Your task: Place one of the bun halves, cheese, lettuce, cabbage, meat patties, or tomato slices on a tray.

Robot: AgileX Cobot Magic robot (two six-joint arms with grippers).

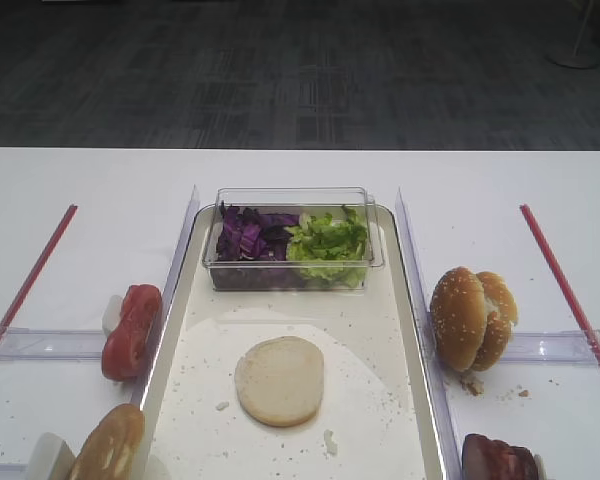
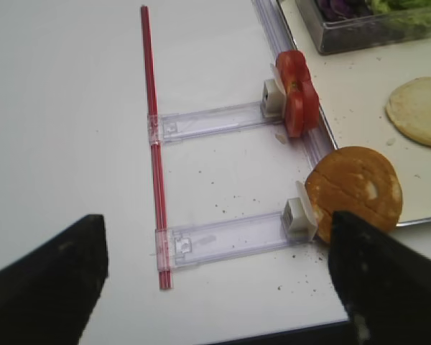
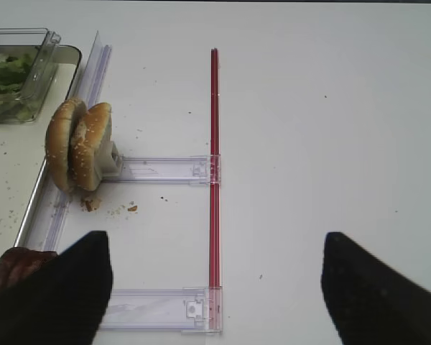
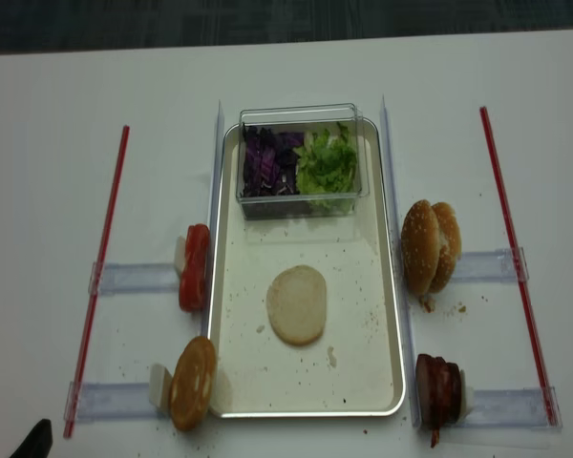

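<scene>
One left end effector (image 2: 215, 277) low over the desk (image 2: 65, 108), fingers spread wide, holding nothing. Beside it, tomato slices (image 1: 130, 330) on edge against the tray (image 1: 405, 330). Flat on the tray's middle, a pale bun half (image 1: 279, 380). Farther right, right end effector (image 3: 215, 287) gaping too, empty.

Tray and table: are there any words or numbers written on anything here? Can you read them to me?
None. No words, numbers or labels show in any view.
The tray is plain, with a bun half, a clear tub and crumbs on it.
The clear tub has no sticker or print.
The red strips and clear rails carry no writing.
</scene>
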